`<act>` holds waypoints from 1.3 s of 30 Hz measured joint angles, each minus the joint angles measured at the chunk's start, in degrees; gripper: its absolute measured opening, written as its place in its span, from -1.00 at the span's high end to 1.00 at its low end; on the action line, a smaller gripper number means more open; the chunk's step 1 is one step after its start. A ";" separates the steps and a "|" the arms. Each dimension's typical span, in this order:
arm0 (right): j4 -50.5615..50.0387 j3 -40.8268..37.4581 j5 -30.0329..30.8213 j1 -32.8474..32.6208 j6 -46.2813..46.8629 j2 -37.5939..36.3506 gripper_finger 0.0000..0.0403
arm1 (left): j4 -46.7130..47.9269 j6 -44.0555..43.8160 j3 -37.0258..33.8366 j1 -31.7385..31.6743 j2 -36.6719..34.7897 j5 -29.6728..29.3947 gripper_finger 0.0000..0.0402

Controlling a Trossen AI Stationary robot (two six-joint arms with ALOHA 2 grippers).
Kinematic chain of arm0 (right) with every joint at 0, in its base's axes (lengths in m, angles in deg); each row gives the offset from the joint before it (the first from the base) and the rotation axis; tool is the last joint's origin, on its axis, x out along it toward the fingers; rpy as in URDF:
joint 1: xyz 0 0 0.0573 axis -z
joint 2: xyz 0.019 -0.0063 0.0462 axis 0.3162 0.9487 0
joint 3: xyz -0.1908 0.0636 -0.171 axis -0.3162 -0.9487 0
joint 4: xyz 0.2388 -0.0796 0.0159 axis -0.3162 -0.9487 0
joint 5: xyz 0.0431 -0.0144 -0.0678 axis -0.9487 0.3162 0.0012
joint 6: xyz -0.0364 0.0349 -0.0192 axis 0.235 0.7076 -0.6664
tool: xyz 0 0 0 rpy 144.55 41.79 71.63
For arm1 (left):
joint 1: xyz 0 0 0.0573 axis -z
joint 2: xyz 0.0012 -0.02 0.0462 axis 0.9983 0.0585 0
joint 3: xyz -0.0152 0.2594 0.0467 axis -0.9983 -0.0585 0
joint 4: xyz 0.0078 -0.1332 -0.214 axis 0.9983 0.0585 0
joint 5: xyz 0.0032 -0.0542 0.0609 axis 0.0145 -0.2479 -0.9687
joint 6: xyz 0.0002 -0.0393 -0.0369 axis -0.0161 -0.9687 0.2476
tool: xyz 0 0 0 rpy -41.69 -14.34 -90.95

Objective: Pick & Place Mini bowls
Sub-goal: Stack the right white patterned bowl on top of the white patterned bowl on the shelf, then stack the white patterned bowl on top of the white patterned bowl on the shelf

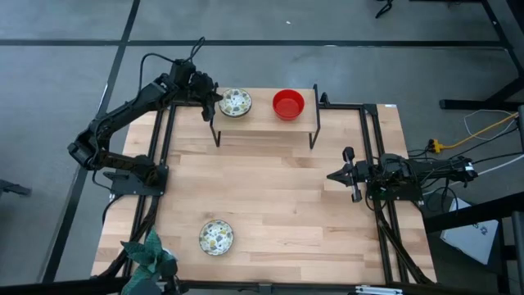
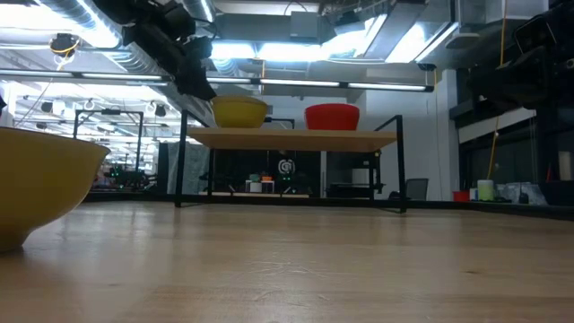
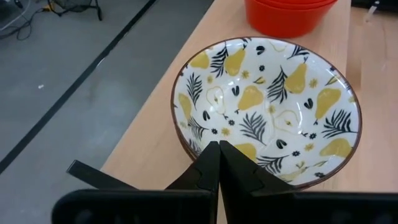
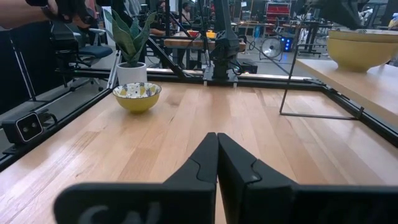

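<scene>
A raised wooden shelf (image 1: 264,123) stands at the table's far edge. On it sit a stack of pear-patterned mini bowls (image 1: 235,102) and, to its right, red mini bowls (image 3: 289,12) that look stacked. My left gripper (image 3: 219,147) is shut at the top patterned bowl's left rim, slanting down from the table's left. Another patterned mini bowl (image 1: 216,237) rests on the table near the front left. At the right side my right gripper (image 4: 217,140) waits shut, held level with nothing in it. My left gripper's shut fingertips (image 3: 211,155) stand over the rim (image 3: 186,140) of the top patterned bowl on the shelf, coming in slanting down from the table's left. I cannot tell whether they touch it. The bowls sit upright on the shelf.
A potted green plant (image 1: 151,256) stands at the front left corner, close to the patterned bowl on the table. The shelf's black wire legs (image 1: 216,135) reach down to the table. Bare wood (image 1: 278,205) stretches across the table's middle and right.
</scene>
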 joint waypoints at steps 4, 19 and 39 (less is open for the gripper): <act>0.00 0.00 0.00 0.01 0.00 0.01 0.97 | -0.36 0.01 0.00 0.05 0.00 0.97 0.99; 0.00 0.00 0.02 0.02 -1.21 0.00 0.97 | -1.00 0.00 0.00 8.41 -4.71 1.57 0.99; 0.00 0.00 0.00 0.01 -1.18 0.01 0.97 | 5.72 -14.16 0.00 48.58 -10.73 -17.03 0.99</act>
